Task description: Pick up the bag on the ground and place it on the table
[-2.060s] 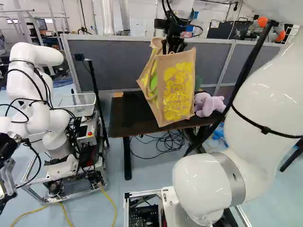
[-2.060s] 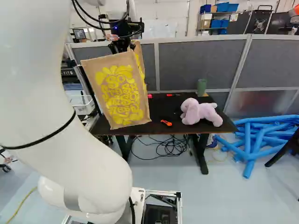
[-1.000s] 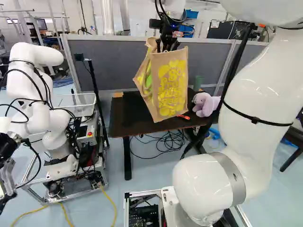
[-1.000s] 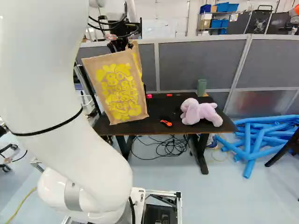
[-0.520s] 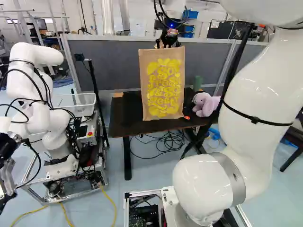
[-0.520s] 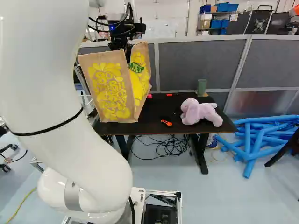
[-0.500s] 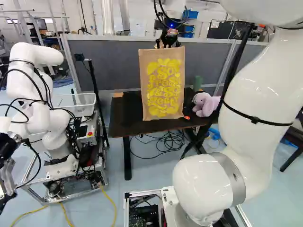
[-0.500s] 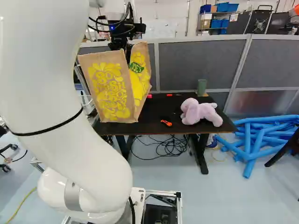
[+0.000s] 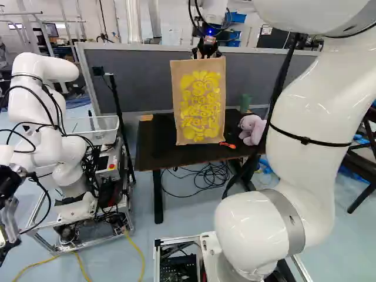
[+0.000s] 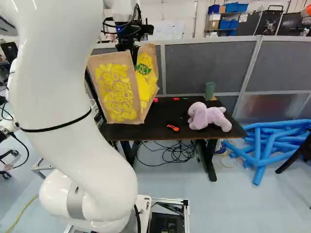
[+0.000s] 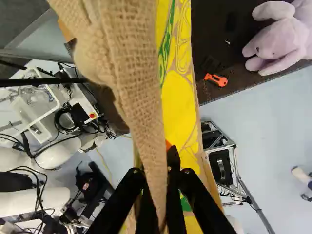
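The tool (image 11: 157,170) is closed on the bag (image 10: 115,92), pinching a gathered fold of its burlap between both fingers, and the bag hangs below, broad face towards the base. Directly beneath it lies the worktop (image 10: 163,114), whose near edge shows below the bag's lower end in both base views. The step in hand looks to be carrying the bag level and turning it over the table, with the lowering not yet under way. The lowering would go best straight down and slowly, so that the base of the bag meets the surface first; the fold should be let go only once the cloth bears its own weight, since soft burlap may slump or tip. Out to the side of the tool, near the bag's lower corner, lies an orange cutter (image 10: 173,127), which the bag could catch or settle on; the plush rabbit (image 10: 209,116) lies farther out, the green cup (image 10: 210,91) beyond it. Whether the bag's bottom touches the worktop cannot be told. The fold hides much of the pads, the bag covers the surface behind it, and the arm (image 9: 317,100) cuts off part of the rabbit in the left base view.
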### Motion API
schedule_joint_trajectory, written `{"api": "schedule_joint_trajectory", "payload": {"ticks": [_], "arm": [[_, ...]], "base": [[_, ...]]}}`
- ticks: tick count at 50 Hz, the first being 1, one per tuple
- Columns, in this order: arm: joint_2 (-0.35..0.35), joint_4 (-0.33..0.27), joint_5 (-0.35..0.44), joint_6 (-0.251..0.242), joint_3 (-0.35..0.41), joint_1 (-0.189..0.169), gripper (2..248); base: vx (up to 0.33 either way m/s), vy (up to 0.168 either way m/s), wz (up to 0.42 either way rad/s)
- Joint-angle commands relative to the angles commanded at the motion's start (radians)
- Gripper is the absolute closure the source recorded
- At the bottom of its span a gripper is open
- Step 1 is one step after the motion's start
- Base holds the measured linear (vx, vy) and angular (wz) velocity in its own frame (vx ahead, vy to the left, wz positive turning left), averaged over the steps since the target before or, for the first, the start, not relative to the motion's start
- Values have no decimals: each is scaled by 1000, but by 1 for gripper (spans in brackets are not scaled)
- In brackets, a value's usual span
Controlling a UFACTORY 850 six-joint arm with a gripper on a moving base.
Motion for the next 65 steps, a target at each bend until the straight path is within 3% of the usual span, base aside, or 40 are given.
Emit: {"api": "schedule_joint_trajectory", "payload": {"ticks": [32, 49, 65], "arm": [[-27, 0, 0, 322, -31, -1, 229], [-33, 0, 0, 343, -30, -1, 229], [-104, 0, 0, 343, -64, -9, 229]], "base": [[0, 0, 0], [0, 0, 0], [0, 0, 0]]}}
